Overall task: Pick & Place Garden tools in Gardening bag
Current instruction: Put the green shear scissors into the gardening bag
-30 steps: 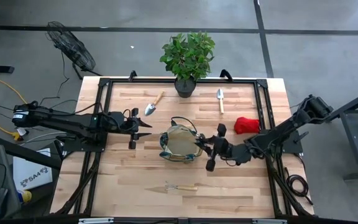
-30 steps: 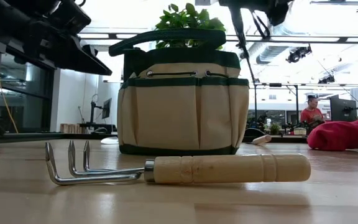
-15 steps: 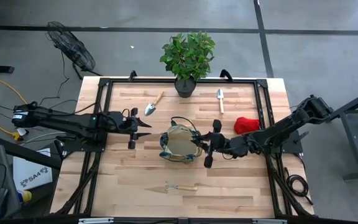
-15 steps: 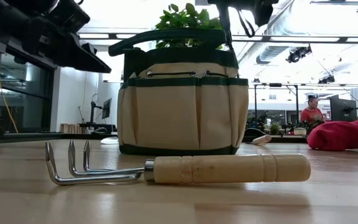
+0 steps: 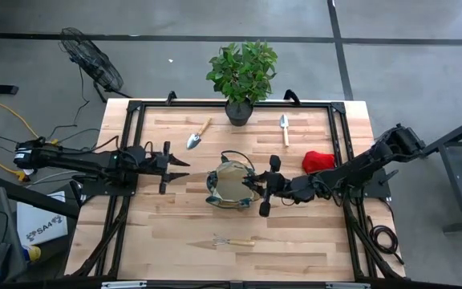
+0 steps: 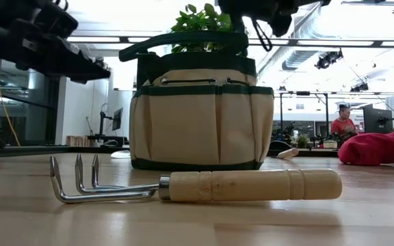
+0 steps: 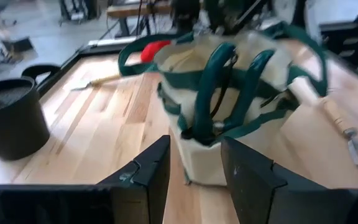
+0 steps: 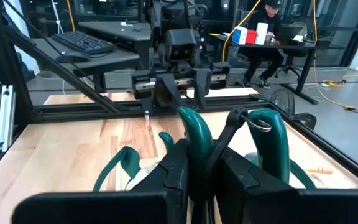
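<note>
From above, the bag [image 5: 231,185] sits at the table's centre. The right gripper [image 5: 257,189] hangs over the bag's 3 o'clock rim; the left gripper [image 5: 184,164] waits near the bag at about 10 o'clock. Loose tools lie around the bag: one trowel [image 5: 198,135] at 11 o'clock, another trowel [image 5: 284,128] at 1 o'clock, a red bundle [image 5: 318,161] at 2 o'clock and a hand fork [image 5: 233,241] at 6 o'clock.

Level with the table, the fork lies in front of the bag, and the right arm shows only as a dark shape above the bag's green handle [image 6: 183,41].

The left wrist view shows that arm's fingers [image 7: 153,171] parted around nothing, facing the bag, where green-handled shears [image 7: 216,78] already stand upright.

In the right wrist view the fingers are clamped on a second pair of shears [image 8: 194,134], green handles pointing up. For a clean drop, I would centre them over the bag's open mouth, clear of the loop handle, lower them blade-first beside the first pair, and only then let go.
</note>
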Controlling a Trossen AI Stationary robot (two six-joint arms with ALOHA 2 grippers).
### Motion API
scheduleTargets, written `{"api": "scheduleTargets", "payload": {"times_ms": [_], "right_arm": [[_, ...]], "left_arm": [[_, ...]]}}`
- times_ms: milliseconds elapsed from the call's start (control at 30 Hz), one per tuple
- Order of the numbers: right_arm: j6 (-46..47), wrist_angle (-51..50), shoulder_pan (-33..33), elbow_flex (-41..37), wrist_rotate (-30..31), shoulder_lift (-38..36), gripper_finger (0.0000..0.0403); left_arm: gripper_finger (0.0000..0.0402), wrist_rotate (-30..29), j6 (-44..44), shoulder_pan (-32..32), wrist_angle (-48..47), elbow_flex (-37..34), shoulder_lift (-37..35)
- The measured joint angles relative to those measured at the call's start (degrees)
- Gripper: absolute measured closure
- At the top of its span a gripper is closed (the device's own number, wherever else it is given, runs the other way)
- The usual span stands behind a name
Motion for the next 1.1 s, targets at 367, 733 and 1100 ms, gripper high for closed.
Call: {"api": "scheduleTargets", "payload": {"times_ms": [367,733,1100], "right_arm": [[0.77,-0.35,0.72,0.00,0.78,0.70,0.0365],[-0.21,-1.87,3.88,0.00,4.58,-0.48,0.0365],[-1.36,-3.28,6.93,0.00,11.70,-0.50,0.0365]], "left_arm": [[0.0263,3.49,-1.81,0.01,0.44,-5.17,-11.11],[0.0263,3.31,-4.13,0.02,0.00,-7.02,-13.32],[0.0263,3.31,-3.88,0.02,-0.02,-7.04,-13.30]]}}
